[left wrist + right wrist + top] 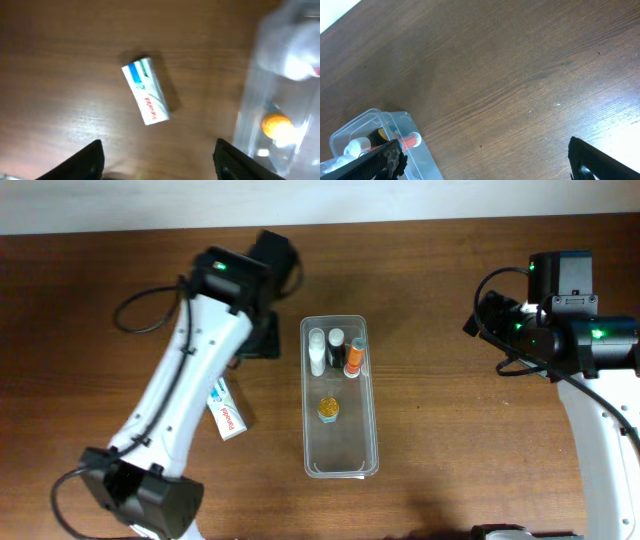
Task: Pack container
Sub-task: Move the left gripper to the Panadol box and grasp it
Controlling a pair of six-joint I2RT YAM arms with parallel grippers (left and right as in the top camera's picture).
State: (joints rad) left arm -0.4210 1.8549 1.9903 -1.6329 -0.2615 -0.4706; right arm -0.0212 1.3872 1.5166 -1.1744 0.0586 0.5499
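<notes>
One box lies skewed just left of the container at the middle of the table, and since my left gripper hangs wide and empty above it, I judge a misaligned close could spin it away, while my right gripper, also wide, sits well apart.

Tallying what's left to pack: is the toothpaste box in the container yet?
No, the box lies on the table, left of the container and outside it.
</notes>
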